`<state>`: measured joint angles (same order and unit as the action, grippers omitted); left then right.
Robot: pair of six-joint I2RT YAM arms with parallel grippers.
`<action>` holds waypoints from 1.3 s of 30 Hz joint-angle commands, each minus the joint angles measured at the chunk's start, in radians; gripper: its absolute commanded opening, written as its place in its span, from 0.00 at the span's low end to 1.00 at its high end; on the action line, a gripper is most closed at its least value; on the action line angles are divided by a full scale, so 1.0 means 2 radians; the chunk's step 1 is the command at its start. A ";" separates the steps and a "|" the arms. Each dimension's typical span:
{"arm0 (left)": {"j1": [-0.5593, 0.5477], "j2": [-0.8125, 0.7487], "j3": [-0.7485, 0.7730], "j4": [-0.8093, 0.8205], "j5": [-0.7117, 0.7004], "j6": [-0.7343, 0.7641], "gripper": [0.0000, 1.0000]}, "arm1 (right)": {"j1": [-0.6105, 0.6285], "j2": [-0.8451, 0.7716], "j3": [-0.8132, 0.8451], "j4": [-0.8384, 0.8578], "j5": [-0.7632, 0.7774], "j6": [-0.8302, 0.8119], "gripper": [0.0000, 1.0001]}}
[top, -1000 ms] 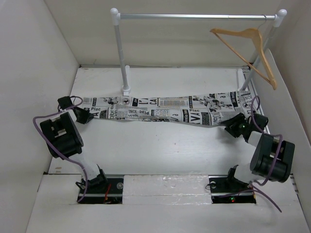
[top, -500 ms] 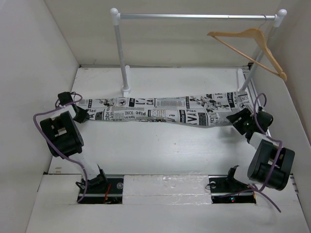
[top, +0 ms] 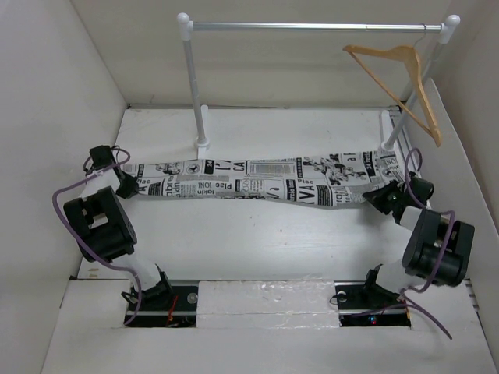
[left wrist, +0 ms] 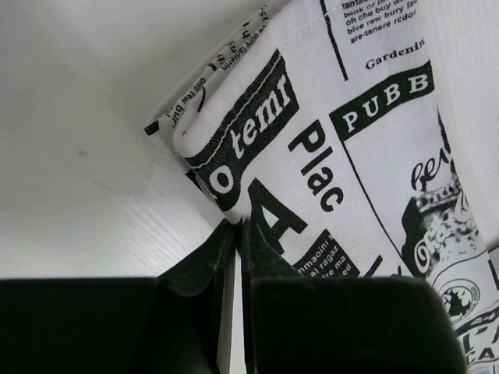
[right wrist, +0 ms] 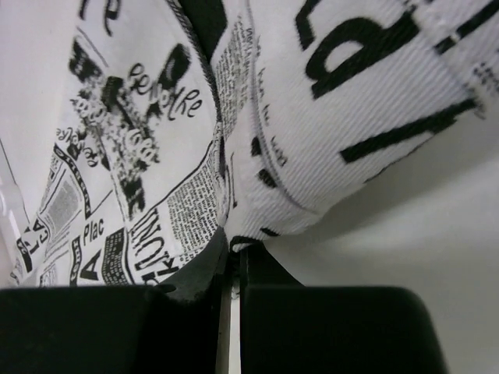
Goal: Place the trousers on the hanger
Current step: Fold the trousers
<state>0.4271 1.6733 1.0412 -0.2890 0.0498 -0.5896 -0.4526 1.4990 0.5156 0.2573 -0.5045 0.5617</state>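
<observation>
While the table (top: 257, 241) and the silver rail (top: 312, 26) sit as they did a second ago, the trousers (top: 257, 181) changed most: the strip across mid-frame now runs straighter and tauter between the two arms, with less of the sag and twist seen earlier at centre. Whether its middle touches the table or hangs just above it, can't tell. The hanger (top: 401, 78), upper right on the rail, had swung out to the right half a second ago and is back near its first position, well apart from the trousers. The left gripper (top: 127, 184) has shifted slightly up and left, still clamped on the left end of the fabric; in the left wrist view its jaws are pinched together on a folded edge. The right gripper (top: 382, 196), jaws apart earlier, is now closed on the right end; in the right wrist view the fingers meet under bunched cloth. Both wrist views show print beside bare table, fingertips mostly in view. The trousers' right end is partly hidden behind the right arm; the hanger's hook is barely visible against the rail.
</observation>
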 commanded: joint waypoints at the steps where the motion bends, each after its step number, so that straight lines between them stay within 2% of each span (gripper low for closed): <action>1: 0.005 -0.033 0.018 -0.046 -0.059 -0.001 0.00 | -0.018 -0.101 -0.025 -0.091 0.022 -0.052 0.00; 4: 0.005 -0.053 0.025 -0.078 -0.100 0.015 0.00 | -0.047 -0.188 -0.028 -0.202 0.023 -0.102 0.00; 9: 0.005 -0.093 -0.024 -0.101 -0.157 0.022 0.00 | -0.116 -0.290 -0.035 -0.310 0.011 -0.159 0.00; 10: 0.010 -0.096 -0.029 -0.103 -0.162 0.018 0.00 | -0.117 -0.293 -0.035 -0.319 -0.003 -0.178 0.12; 11: 0.010 -0.098 -0.025 -0.109 -0.174 0.014 0.00 | -0.117 -0.289 -0.041 -0.313 -0.019 -0.188 0.29; 12: 0.010 -0.097 -0.018 -0.130 -0.181 0.006 0.02 | -0.122 -0.281 -0.039 -0.320 -0.032 -0.198 0.57; 13: 0.010 -0.096 -0.008 -0.141 -0.185 -0.002 0.14 | -0.122 -0.272 -0.034 -0.340 -0.054 -0.209 0.67; 15: 0.010 -0.108 0.025 -0.162 -0.177 -0.019 0.23 | -0.122 -0.245 -0.012 -0.370 -0.064 -0.231 0.77; 16: 0.010 -0.115 0.031 -0.162 -0.162 -0.023 0.35 | -0.133 -0.243 -0.005 -0.392 -0.065 -0.248 0.78; 17: 0.010 -0.119 0.038 -0.160 -0.108 -0.030 0.41 | -0.140 -0.246 -0.001 -0.394 -0.063 -0.250 0.79; 20: -0.026 -0.130 0.044 -0.133 -0.028 -0.032 0.43 | -0.165 -0.253 0.004 -0.390 -0.037 -0.235 0.81; 23: -0.103 -0.146 0.030 -0.082 0.045 -0.024 0.42 | -0.217 -0.226 -0.009 -0.342 -0.073 -0.199 0.82; 24: -0.130 -0.152 0.026 -0.045 0.059 -0.009 0.39 | -0.222 -0.216 -0.006 -0.330 -0.082 -0.189 0.82; 26: -0.241 -0.162 0.013 -0.011 0.069 0.001 0.34 | -0.233 -0.206 0.003 -0.290 -0.027 -0.150 0.83; 29: -0.315 -0.160 0.006 0.002 0.069 0.001 0.31 | -0.233 -0.213 -0.005 -0.268 -0.002 -0.133 0.84; 31: -0.370 -0.156 -0.006 0.010 0.066 -0.009 0.29 | -0.233 -0.200 -0.033 -0.201 0.001 -0.098 0.85; 33: -0.402 -0.152 -0.014 0.016 0.055 -0.013 0.20 | -0.220 -0.179 -0.041 -0.158 0.001 -0.082 0.85; 36: -0.450 -0.140 -0.031 0.019 0.051 -0.014 0.13 | -0.187 -0.132 -0.043 -0.112 0.010 -0.066 0.85; 39: -0.467 -0.140 -0.049 0.024 0.039 -0.021 0.10 | -0.168 -0.102 -0.051 -0.080 0.000 -0.042 0.83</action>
<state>-0.4969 1.3960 0.9710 -0.2710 0.1551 -0.6186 -0.8223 1.2495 0.4412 -0.0265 -0.5205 0.4084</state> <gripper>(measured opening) 0.102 0.833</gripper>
